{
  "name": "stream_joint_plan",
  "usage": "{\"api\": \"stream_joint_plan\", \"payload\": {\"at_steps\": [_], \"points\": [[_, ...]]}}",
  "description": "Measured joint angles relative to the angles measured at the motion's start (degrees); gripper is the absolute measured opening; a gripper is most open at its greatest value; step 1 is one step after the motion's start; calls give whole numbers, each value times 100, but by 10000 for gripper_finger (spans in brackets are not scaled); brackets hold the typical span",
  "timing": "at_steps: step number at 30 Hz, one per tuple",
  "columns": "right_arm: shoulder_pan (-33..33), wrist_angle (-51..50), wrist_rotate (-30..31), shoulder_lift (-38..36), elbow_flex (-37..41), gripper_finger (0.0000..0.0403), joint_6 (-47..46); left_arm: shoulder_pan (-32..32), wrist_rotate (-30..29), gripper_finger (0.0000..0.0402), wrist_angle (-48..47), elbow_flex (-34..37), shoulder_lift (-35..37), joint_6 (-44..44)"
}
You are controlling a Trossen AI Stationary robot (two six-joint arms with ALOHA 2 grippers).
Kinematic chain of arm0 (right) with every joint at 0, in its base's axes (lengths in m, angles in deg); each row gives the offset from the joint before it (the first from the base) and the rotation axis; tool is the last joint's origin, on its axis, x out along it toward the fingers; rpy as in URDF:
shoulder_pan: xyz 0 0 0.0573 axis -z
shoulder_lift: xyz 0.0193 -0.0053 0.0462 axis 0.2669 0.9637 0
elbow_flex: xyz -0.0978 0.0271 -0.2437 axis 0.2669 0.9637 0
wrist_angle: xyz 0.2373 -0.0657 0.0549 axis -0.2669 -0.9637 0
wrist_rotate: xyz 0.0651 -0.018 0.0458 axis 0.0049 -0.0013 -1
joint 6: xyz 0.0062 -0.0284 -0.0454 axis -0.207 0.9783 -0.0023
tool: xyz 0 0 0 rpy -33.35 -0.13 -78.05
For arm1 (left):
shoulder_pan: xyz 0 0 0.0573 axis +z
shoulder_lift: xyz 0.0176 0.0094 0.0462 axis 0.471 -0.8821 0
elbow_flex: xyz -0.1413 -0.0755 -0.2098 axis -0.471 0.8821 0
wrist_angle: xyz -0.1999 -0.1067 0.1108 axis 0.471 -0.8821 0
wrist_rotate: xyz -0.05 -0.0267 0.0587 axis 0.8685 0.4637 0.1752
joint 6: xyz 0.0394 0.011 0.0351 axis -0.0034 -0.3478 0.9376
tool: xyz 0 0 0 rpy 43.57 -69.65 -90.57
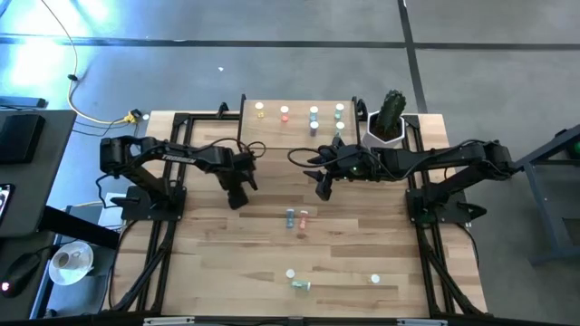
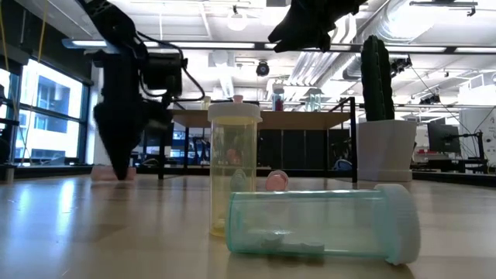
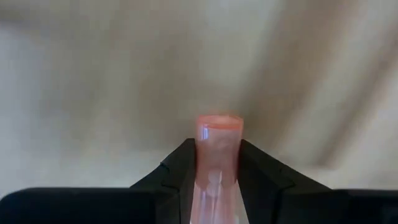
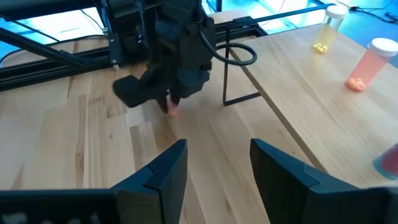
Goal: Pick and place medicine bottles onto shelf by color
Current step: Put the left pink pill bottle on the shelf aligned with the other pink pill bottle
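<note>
From above, the left gripper (image 1: 238, 197) reached down to the bench (image 1: 208, 272) left of centre, while the right gripper (image 1: 322, 186) hung above the bench in front of the shelf (image 1: 297, 102), where several bottles already stood in a row by colour. More bottles lay loose on the bench, a blue and a pink one (image 1: 303, 217) mid-bench and others nearer the front edge.

At bench height, a yellow bottle (image 2: 233, 167) stood upright just behind a green bottle (image 2: 322, 223) lying on its side; the left gripper came down behind them, at the left of the picture.

The left wrist camera showed the fingers (image 3: 176, 176) clamped on a pink bottle (image 3: 217, 155), a grip suited to carrying it to the shelf.

The right wrist camera showed that arm's fingers (image 4: 166, 168) parted and empty, apparently waiting, facing the left gripper.
</note>
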State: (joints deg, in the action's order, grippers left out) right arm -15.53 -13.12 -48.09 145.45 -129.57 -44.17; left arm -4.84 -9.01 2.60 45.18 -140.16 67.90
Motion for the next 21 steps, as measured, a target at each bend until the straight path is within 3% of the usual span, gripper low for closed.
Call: {"api": "stream_joint_plan", "payload": {"at_steps": [6,9,16,21], "points": [[0,0,-9,0,0,167,63,-4,2175,92,1041,-76,10,-1229],[0,0,-166,0,0,167,274,-8,2863,92,1721,-79,12,-2164],[-12,-2,-1318,0,0,167,1297,-36,3331,92,3545,-83,19,-4313],[-200,-2,-1734,0,0,167,2774,-107,3300,92,4929,-85,21,-5834]]}}
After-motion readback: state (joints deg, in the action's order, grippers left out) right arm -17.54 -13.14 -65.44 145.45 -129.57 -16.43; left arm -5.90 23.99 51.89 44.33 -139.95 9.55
